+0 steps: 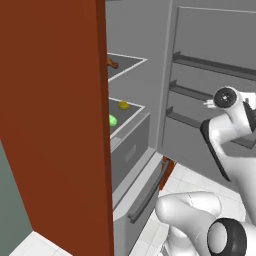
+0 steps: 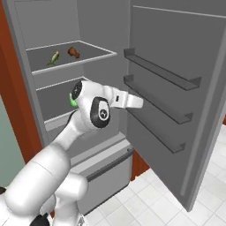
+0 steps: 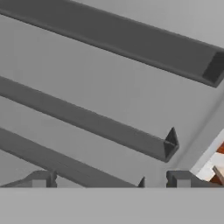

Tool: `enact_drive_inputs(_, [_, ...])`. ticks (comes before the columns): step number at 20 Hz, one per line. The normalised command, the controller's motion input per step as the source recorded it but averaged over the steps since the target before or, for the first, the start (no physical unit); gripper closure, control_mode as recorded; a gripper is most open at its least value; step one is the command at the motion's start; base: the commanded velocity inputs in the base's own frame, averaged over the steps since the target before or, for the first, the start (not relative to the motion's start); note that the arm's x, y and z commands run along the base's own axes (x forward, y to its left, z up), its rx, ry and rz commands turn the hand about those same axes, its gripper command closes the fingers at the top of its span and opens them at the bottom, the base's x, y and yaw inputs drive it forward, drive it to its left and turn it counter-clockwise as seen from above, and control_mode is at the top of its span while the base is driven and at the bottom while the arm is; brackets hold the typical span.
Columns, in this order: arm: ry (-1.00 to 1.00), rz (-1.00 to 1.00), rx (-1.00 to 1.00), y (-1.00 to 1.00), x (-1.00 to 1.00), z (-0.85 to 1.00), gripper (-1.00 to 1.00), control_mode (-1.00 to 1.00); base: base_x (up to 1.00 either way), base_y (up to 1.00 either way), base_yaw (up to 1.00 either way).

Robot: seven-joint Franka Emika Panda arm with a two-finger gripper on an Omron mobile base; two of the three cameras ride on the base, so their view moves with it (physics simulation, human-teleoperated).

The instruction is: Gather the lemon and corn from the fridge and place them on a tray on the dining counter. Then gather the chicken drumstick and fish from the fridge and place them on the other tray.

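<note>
The fridge stands open. On its upper shelf lie the fish (image 2: 54, 58) and, to its right, the brown chicken drumstick (image 2: 73, 52), whose end (image 1: 113, 63) peeks past the cabinet side in the left base view. The yellow lemon (image 1: 123, 105) rests on the shelf below. The trays are out of view. My gripper (image 2: 140, 102) is at middle-shelf height, turned away from the shelves toward the inside of the open door. In the hand view my gripper (image 3: 109, 180) is open, its fingertips (image 3: 41, 179) wide apart with nothing between them.
A small green fruit (image 1: 113, 120) lies near the lemon. The open door carries three dark rails (image 2: 159, 70), close ahead in the hand view (image 3: 109, 127). A red-brown cabinet side (image 1: 60, 125) stands left of the fridge. A bottom drawer with a handle (image 2: 106, 165) sits low.
</note>
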Motion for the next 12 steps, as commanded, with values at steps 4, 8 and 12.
enact_drive_inputs(4, [0.02, 0.55, 0.08, 0.47, 0.05, 0.0, -1.0, -1.0, 0.0, 0.0, 0.0])
enact_drive_inputs(8, [0.02, 0.53, 0.08, 0.5, 0.16, 0.0, -1.0, -1.0, 0.0, 0.0, 0.0])
enact_drive_inputs(12, [0.08, 0.46, 0.09, 0.58, 0.39, 0.0, -1.0, -1.0, 0.0, 0.0, 0.0])
